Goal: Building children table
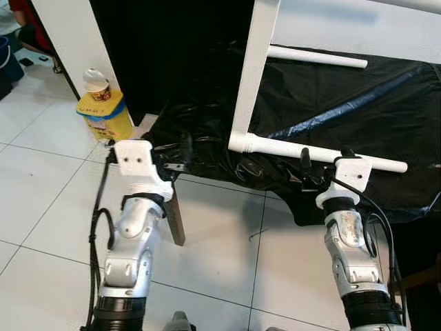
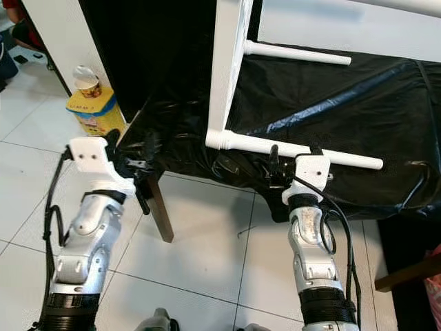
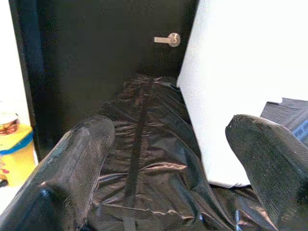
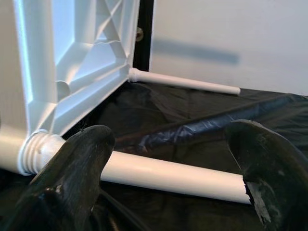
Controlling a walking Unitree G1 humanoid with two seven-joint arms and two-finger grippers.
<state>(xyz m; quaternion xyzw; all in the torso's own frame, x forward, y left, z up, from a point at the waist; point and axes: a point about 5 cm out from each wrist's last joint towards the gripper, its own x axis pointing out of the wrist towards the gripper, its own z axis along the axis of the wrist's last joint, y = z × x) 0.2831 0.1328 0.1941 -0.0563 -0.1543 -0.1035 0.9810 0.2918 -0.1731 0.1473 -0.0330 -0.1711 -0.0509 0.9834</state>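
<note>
The left gripper [image 3: 168, 159] is wide open and holds nothing, near the black sheet [image 1: 386, 103]. The tabletop [image 1: 255, 69] stands on its edge so legs can go in. The right gripper [image 4: 168, 163] is wide open in front of the near leg [image 1: 324, 152], ready to grab it.

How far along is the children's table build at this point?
Done: the white tabletop stands on edge on the black plastic sheet, with two white legs screwed into its near and far corners. In hand: nothing; the right tool is open in front of the near leg without gripping it, and the left tool is open over the sheet. Left: any remaining legs, whose corners are out of frame.
</note>
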